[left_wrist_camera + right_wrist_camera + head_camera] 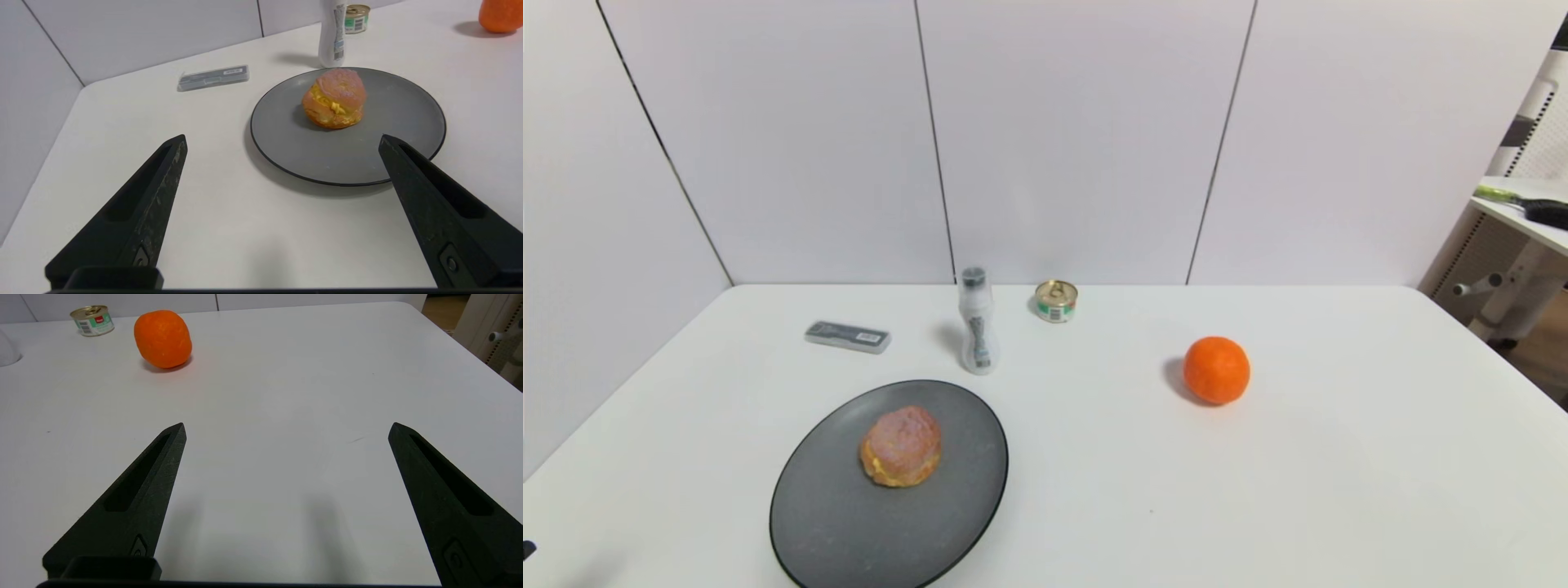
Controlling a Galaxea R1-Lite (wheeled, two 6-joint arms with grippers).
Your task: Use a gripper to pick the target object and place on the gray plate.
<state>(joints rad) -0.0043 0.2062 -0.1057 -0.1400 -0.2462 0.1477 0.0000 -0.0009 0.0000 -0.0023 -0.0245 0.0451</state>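
The cream-puff bun (901, 447), golden-brown with yellow filling and a pinkish top, lies on the gray plate (825, 514) at the near left of the table. It also shows in the left wrist view (334, 98) on the plate (392, 118). My left gripper (282, 141) is open and empty, low over the table, short of the plate's near rim. My right gripper (286, 430) is open and empty over bare table at the near right. Only the tip of my left gripper shows in the head view, at the lower left edge.
An orange (1216, 370) sits right of centre, also in the right wrist view (163, 339). A white bottle (977, 322) stands behind the plate, a gold-topped can (1056, 300) beside it, a flat grey case (848, 336) to the left. Walls close the back and left.
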